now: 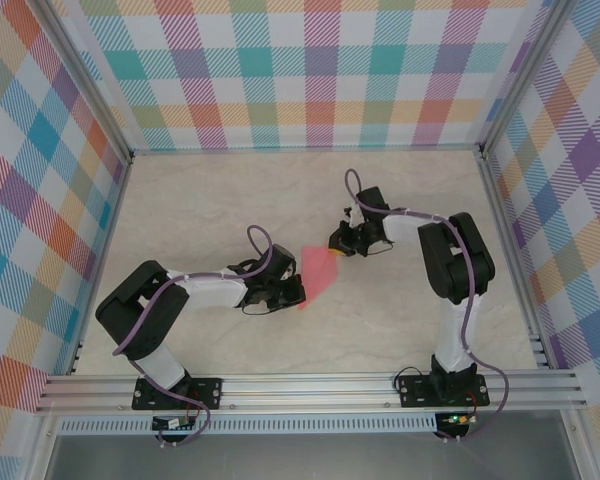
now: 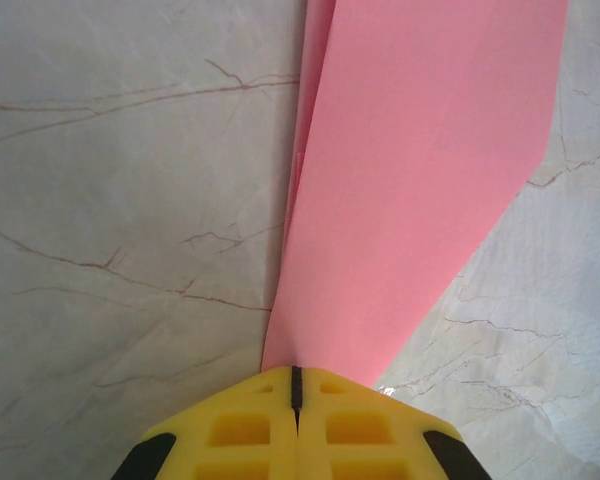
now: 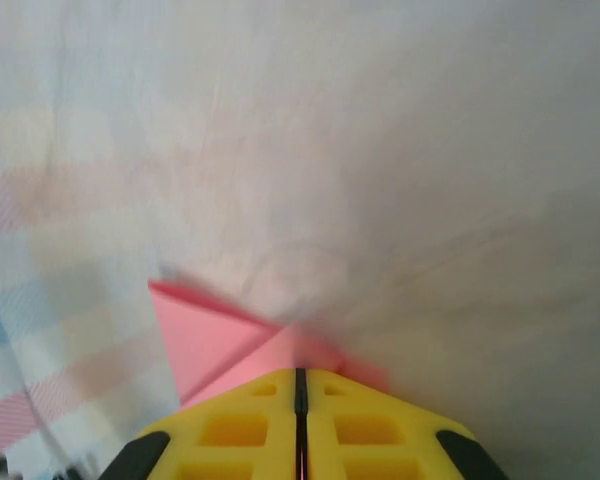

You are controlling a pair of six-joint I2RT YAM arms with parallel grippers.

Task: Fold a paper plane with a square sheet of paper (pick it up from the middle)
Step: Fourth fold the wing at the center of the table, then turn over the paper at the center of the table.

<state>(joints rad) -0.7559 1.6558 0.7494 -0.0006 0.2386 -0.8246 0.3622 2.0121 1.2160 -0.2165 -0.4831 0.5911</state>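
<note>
**Both grippers clamped on the folded pink paper sheet (image 1: 318, 275), mid-desk.**
From the top view I log the sheet near the centre of the marbled desk (image 1: 230, 200), folded to a taper. The left gripper (image 1: 292, 292) has its narrow 7 o'clock end, and the right gripper (image 1: 342, 242) has its 1 o'clock edge. In each wrist view the yellow jaws are pressed fully together, with pink paper pinched at the seam. I cannot tell whether the sheet touches the desk.

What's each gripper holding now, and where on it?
Both are shut on the folded pink paper: the left gripper pinches its narrow end, the right gripper a corner at the wider end.
</note>
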